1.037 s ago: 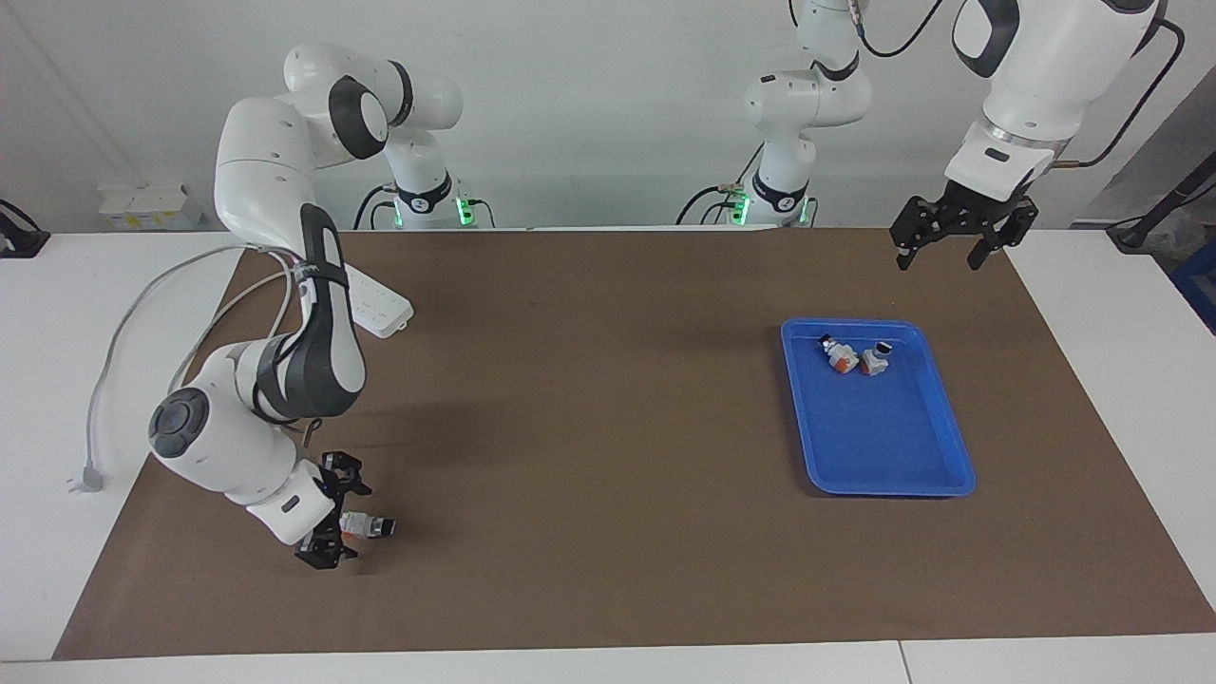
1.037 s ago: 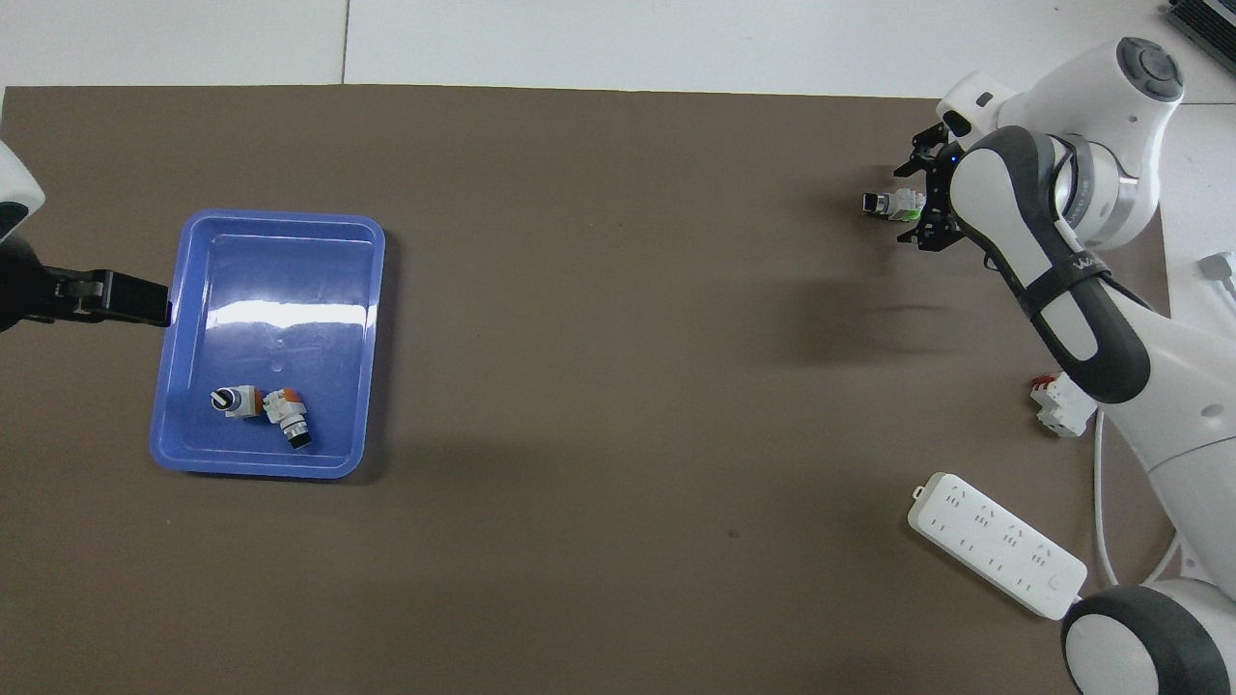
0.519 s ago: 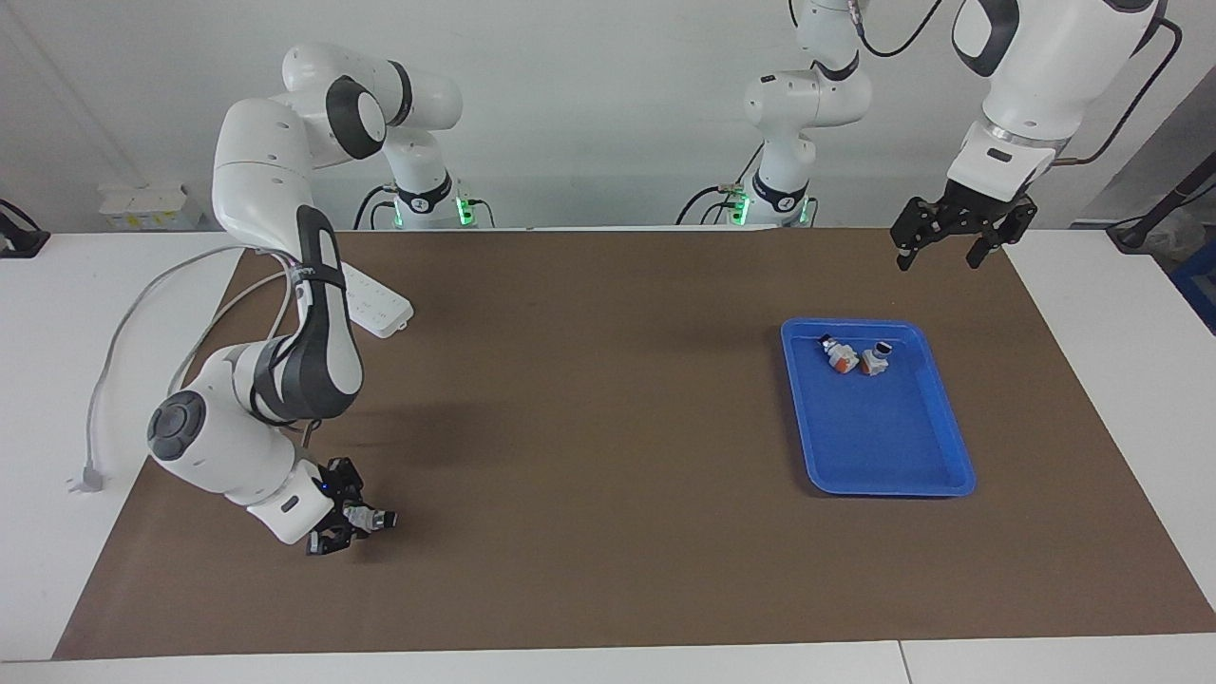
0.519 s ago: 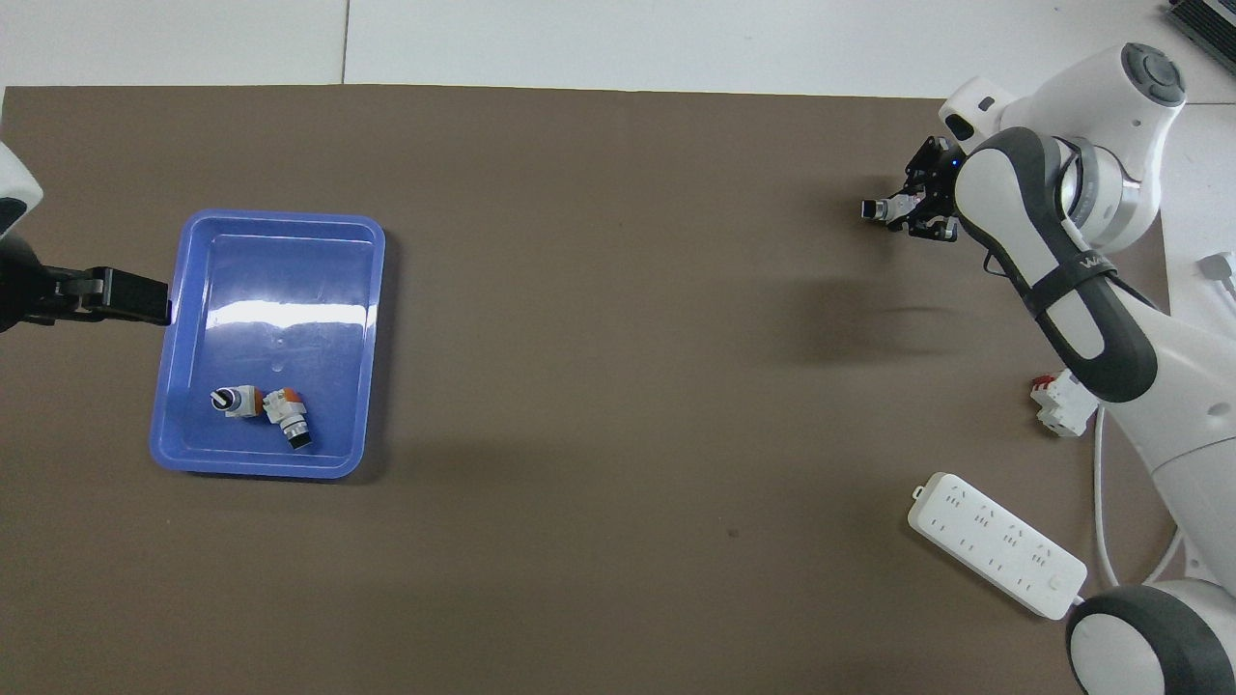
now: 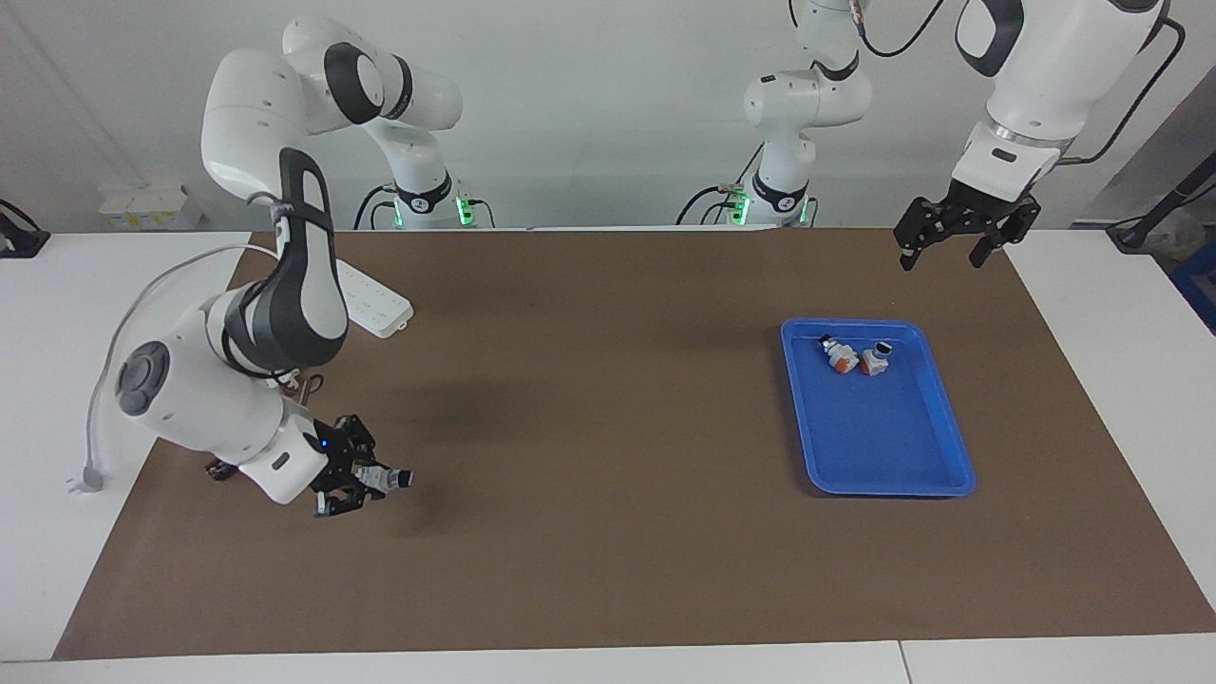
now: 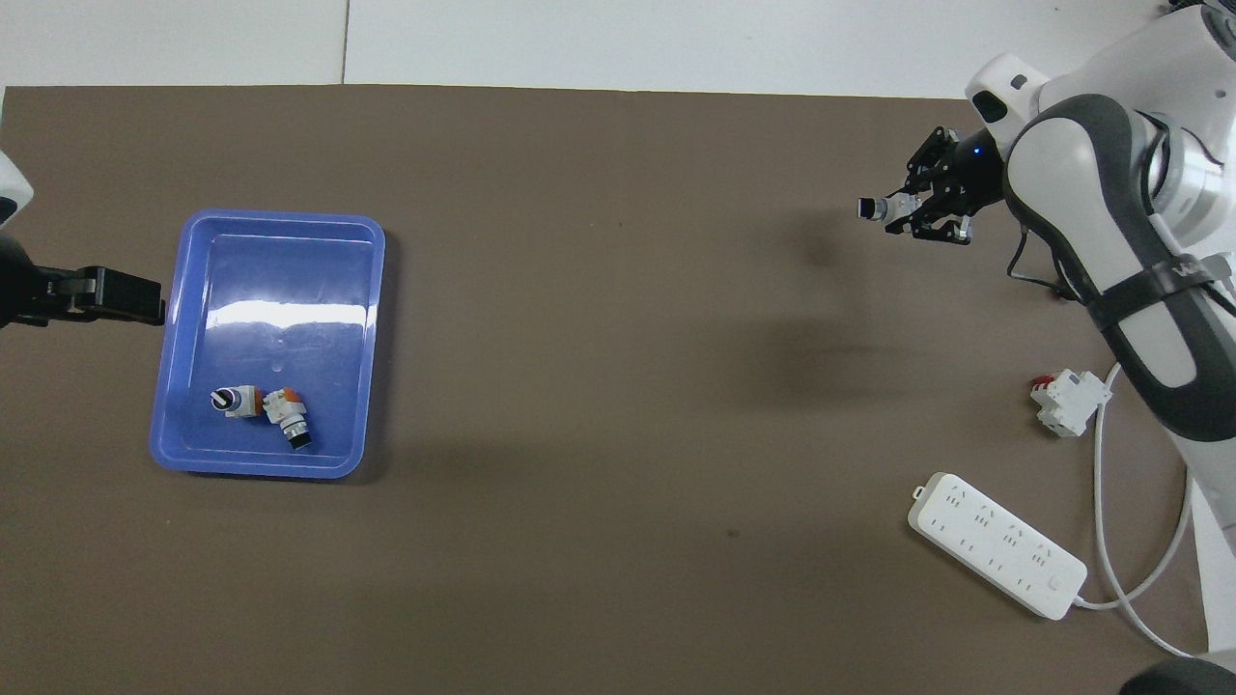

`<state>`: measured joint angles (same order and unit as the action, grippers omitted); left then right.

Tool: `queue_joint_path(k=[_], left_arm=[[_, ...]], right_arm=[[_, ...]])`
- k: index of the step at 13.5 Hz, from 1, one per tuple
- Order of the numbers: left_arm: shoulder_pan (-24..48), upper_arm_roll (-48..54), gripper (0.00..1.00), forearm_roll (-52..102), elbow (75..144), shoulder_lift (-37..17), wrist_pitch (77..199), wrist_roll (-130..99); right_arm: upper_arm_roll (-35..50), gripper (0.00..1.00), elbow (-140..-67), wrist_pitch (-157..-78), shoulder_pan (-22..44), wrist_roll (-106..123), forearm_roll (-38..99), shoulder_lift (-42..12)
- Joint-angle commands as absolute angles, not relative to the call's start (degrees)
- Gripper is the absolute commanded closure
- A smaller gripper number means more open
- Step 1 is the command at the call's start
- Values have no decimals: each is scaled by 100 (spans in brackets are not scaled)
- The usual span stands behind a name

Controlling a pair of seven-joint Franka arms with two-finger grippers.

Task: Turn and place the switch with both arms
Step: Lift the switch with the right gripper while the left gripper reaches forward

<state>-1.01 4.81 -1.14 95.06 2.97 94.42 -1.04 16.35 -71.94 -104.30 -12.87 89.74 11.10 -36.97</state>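
Table (image 5: 608,570): covered by a brown mat; nothing on it has shifted apart from the one switch that was picked up.
Right arm (image 5: 285,285): has risen from its low crouch at its own end of the table.
Left arm (image 5: 1035,76): waits, almost unmoved.
Tray (image 5: 940,480): blue, toward the left arm's end, two switches lying inside as before.
Right gripper (image 5: 366,480): jaws, apart a second ago, are now clamped on the switch and carry it just clear of the mat.
Left gripper (image 5: 953,237): hangs above the mat near the tray, jaws apart and empty.
Switch (image 5: 388,477): held level, black knob end pointing toward the left arm's end.
Meaning: pickup looks done; turning, handover and tray placement remain.
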Motion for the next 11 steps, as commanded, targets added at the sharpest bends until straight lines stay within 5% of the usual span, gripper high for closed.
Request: queue_joint_path(k=[1, 11], left_arm=[[-149, 510, 0, -158, 9659, 457, 9396, -158], [-141, 510, 0, -158, 9659, 457, 9404, -149]], right_arm=[[1714, 100, -9040, -10477, -1371, 8877, 1676, -2060], [1731, 100, -10247, -9949, -650, 9193, 3074, -484]])
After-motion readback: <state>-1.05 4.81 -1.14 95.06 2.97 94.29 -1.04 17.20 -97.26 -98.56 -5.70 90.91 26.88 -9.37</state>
